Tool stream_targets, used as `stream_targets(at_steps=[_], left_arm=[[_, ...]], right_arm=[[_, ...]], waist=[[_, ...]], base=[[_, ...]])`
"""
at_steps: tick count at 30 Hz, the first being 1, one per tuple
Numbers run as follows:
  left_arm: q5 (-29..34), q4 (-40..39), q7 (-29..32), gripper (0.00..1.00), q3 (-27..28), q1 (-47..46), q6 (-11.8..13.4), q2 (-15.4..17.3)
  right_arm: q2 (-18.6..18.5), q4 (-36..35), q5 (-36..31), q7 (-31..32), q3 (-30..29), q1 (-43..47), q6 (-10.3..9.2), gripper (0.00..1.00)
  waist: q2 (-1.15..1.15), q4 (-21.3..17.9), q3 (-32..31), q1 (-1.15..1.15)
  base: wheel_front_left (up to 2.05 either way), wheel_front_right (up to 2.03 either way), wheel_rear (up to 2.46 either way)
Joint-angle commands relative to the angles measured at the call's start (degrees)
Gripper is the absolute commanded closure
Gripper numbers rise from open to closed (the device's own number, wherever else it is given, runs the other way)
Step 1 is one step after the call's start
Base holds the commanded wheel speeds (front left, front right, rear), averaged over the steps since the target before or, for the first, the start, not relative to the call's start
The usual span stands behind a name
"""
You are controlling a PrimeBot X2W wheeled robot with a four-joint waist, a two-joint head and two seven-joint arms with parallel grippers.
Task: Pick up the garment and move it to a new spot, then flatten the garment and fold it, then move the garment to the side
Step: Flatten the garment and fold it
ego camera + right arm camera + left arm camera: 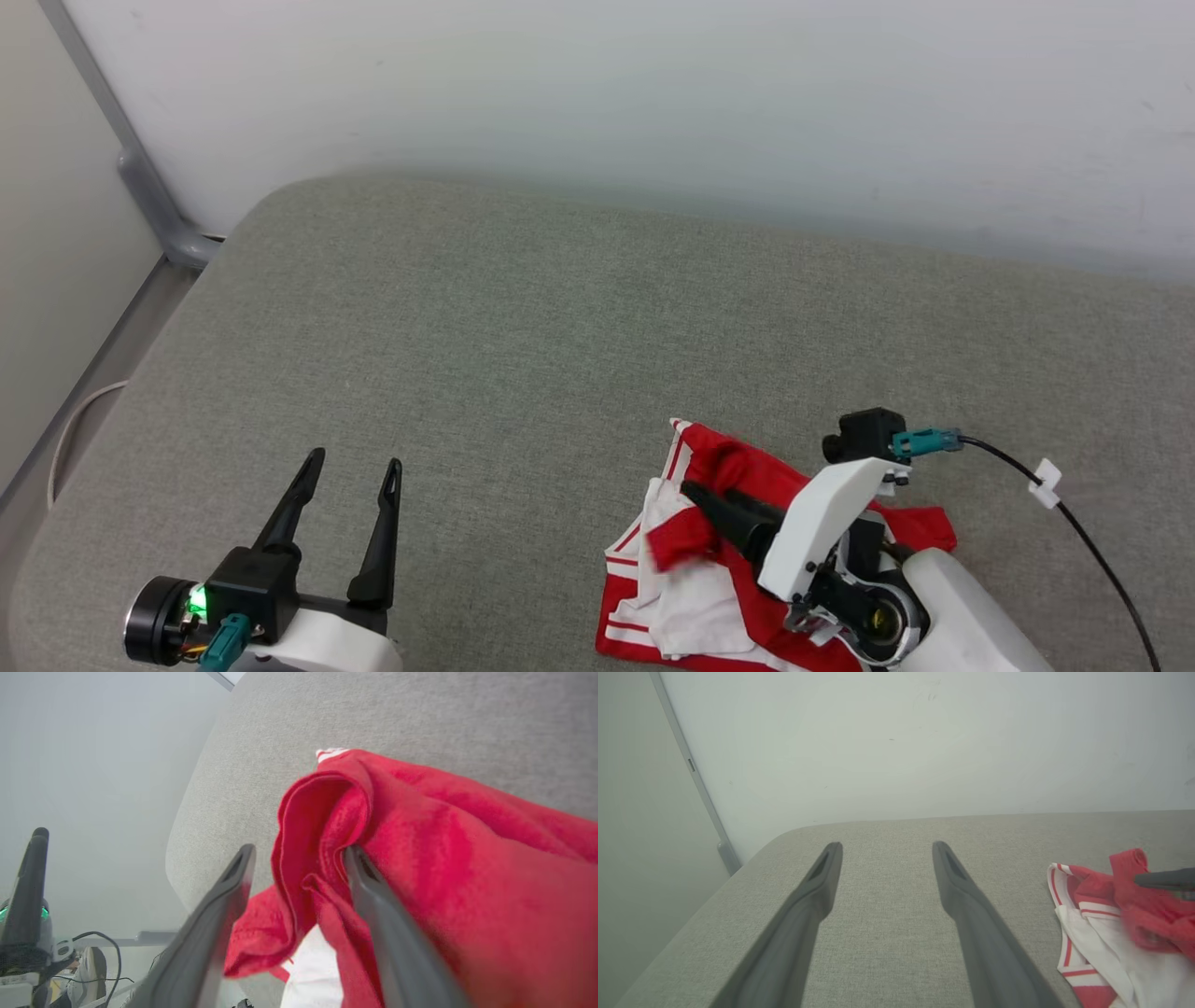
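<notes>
Right end effector (300,850) spread, crumpled red-white garment (467,858) draped across it; left end effector (356,459) released.

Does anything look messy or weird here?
Yes. The red-and-white shirt lies crumpled in a heap on the grey cushion instead of flat, and a red fold is draped over the open right gripper.

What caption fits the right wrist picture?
The right gripper, fingers apart, a fold of the red garment between them, over a grey cushion.
</notes>
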Motion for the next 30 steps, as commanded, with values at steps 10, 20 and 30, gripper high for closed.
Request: stream_targets(at_steps=[10, 20, 30], left_arm=[[0.7, 0.1, -0.1, 0.0, 0.6, 0.3, -0.4, -0.8], [0.5, -1.4, -0.1, 0.0, 0.7, -0.2, -0.8, -1.7], [0.1, -3.0, -0.1, 0.0, 1.2, -1.8, -1.5, -3.3]], right_arm=[[0.0, 0.7, 10.3, -3.4, 8.9, -6.8, -0.03, 0.0], [-6.1, -2.1, -17.0, -8.2, 3.3, -11.4, -0.03, 0.0], [-16.7, -20.9, -33.2, -13.1, -8.2, -0.5, -0.04, 0.0]], waist=[[0.0, -2.0, -1.0, 0.0], [0.0, -5.3, -0.3, 0.0], [0.0, -7.7, 1.8, 0.0]], base=[[0.0, 0.0, 0.0], [0.0, 0.0, 0.0], [0.0, 0.0, 0.0]])
